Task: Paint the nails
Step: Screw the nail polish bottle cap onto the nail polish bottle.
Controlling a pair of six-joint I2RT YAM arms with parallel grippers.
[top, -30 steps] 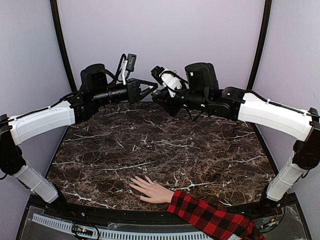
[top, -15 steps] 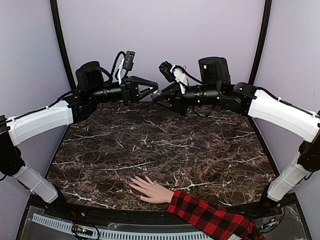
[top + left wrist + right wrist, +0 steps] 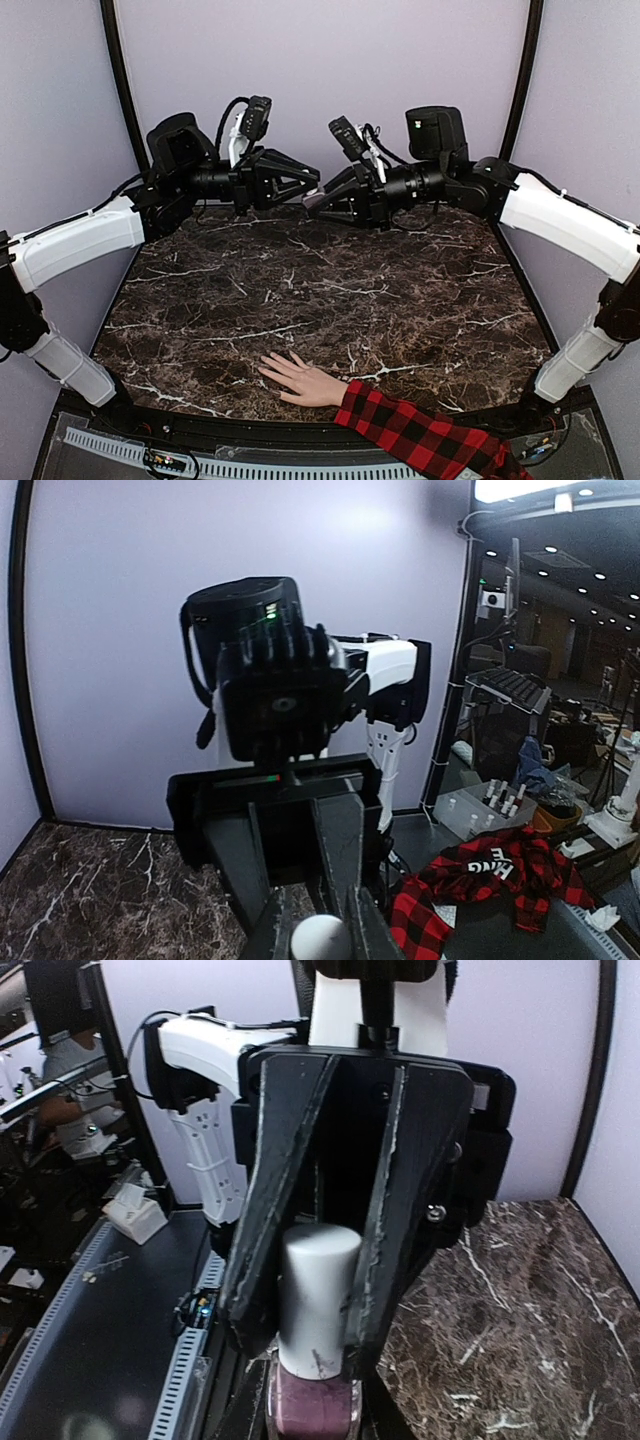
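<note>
The pale hand [image 3: 302, 381] lies palm down at the table's near edge, fingers spread to the left, its tiny nails [image 3: 268, 368] barely showing. A red-and-black plaid sleeve [image 3: 420, 436] covers the wrist. Both grippers meet tip to tip high over the table's far edge, well away from the hand. My left gripper [image 3: 316, 184] [image 3: 322, 936] is shut on the white cap [image 3: 318, 1295] [image 3: 320, 942] of the polish bottle. My right gripper [image 3: 307, 202] [image 3: 315, 1428] is shut on the bottle's purple glass body [image 3: 312, 1402]. No brush shows.
The dark marble table [image 3: 330, 290] stretches between the grippers and the hand. Purple walls close in the back and sides. A plaid garment [image 3: 485, 880] and a tray of small bottles [image 3: 490, 802] lie off the table to the right.
Both arms have lifted and their wrists have turned, the right wrist turning most. The grippers have stayed tip to tip on the bottle. The hand has not moved.
</note>
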